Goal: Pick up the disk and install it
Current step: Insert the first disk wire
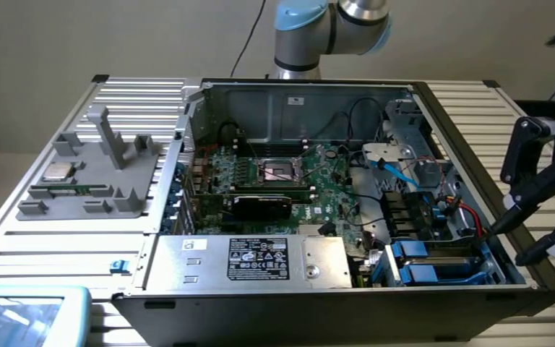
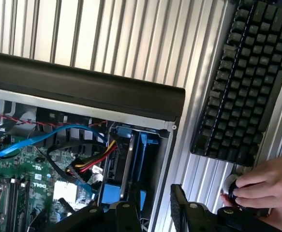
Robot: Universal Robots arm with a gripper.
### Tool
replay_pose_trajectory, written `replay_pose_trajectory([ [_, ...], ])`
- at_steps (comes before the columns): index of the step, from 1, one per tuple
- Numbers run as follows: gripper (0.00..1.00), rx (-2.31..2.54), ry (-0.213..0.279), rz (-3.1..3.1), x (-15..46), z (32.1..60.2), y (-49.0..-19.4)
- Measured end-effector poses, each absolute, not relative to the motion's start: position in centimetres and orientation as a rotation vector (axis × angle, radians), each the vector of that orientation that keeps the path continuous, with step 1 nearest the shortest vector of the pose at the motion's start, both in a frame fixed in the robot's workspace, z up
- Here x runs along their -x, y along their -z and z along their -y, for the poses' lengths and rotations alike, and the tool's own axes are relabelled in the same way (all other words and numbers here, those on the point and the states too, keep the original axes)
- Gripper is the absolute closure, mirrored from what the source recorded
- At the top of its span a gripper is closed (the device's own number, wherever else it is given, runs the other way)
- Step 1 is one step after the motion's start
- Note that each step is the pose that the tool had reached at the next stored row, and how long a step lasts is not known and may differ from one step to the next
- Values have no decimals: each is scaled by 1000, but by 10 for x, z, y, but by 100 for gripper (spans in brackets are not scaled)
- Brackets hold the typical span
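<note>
The blue-framed disk (image 1: 418, 251) sits in the corner bay of the computer case (image 1: 287, 108), just beside my gripper (image 1: 509, 246). Its fingers are spread apart and hold nothing. On the gripper's other side, a hand (image 2: 264, 186) rests by a keyboard (image 2: 237, 82).

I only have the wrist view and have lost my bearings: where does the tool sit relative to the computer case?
Observer: The tool hangs open and empty at the edge of the case on the exterior view's right, by the blue drive bays.
Operator: What else is on the table?
Observer: A grey fixture lies past the case on the exterior view's left, a small square silver chip on it.
Operator: And beside the bays?
Observer: A large grey box with a black label, toward the exterior view's left.
</note>
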State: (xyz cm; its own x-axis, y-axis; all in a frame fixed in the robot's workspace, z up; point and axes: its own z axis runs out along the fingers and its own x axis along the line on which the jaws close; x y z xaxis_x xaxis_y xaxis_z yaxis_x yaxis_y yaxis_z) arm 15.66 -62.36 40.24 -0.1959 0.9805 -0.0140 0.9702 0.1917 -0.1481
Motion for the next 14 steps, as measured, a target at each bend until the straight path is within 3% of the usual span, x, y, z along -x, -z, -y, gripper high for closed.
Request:
replay_pose_trajectory([
  [6,62,1807,-187,2466,-157,624,-400],
  [14,62,1675,-113,2525,-157,624,-397],
])
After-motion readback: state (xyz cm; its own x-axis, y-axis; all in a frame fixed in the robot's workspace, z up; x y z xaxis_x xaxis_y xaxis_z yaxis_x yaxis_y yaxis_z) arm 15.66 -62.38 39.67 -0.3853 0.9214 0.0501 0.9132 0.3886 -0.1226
